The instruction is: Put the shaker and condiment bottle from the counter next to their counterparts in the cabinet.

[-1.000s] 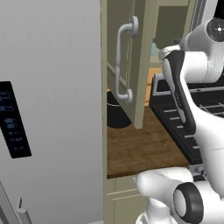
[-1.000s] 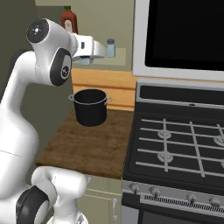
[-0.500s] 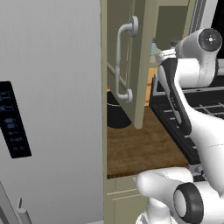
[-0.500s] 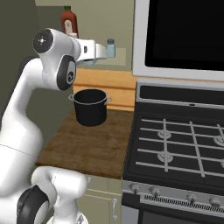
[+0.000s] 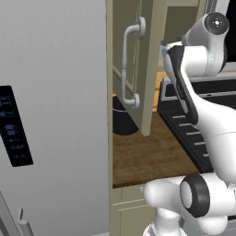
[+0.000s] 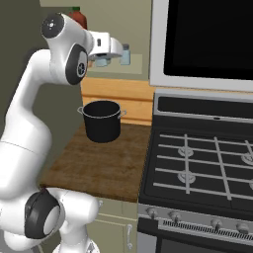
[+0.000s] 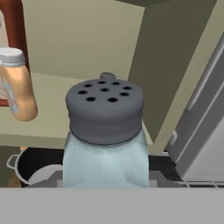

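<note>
The shaker (image 7: 105, 135), a see-through blue-grey jar with a round grey cap pierced by holes, is held upright in the end effector (image 6: 106, 55), raised to the level of the open cabinet's (image 5: 152, 60) shelf, well above the tabletop (image 6: 99, 163). The end effector's jaws stand clamped on the jar's sides. A second shaker (image 6: 125, 54) stands on the shelf just beyond the end effector. In the hand view a tan bottle (image 7: 17, 85) with a whitish cap shows to the left of the held jar, in front of a dark red upright edge. A red bottle (image 6: 77, 17) stands behind the arm's upper joint. Below, a black pot (image 6: 102, 121) with two side handles sits near the back edge of the wood-grain tabletop, beside the stove (image 6: 202, 163). The cabinet door with its curved pale bar handle (image 5: 129, 64) hangs open over the tabletop's left edge, next to the grey fridge (image 5: 50, 115).
</note>
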Tool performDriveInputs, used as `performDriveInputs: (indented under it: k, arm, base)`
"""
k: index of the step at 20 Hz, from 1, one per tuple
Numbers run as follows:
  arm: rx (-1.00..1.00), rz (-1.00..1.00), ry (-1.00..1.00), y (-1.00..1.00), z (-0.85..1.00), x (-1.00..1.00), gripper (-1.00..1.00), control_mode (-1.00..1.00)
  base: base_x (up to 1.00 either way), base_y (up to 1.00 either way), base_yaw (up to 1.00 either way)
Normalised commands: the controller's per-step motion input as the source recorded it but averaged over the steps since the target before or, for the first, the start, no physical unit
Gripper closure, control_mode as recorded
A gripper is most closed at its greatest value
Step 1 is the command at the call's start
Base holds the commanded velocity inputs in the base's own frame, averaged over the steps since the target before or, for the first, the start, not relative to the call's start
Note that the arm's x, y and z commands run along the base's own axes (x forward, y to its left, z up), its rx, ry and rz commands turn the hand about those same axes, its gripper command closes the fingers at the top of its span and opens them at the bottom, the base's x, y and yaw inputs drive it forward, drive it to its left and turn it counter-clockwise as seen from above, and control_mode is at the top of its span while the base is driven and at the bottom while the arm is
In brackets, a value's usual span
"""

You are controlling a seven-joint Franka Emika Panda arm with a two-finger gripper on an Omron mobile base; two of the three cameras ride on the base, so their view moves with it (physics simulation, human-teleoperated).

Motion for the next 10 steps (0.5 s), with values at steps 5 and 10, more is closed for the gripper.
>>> performDriveInputs:
  k: [5,10]
  arm:
    - [-0.04,0.0,-0.02,0.0,-0.03,0.2,1.0,-1.0]
    - [-0.1,0.0,-0.14,0.0,-0.19,0.24,1.0,-1.0]
  base:
    - [0.0,0.0,0.0]
    - [0.0,0.0,0.0]
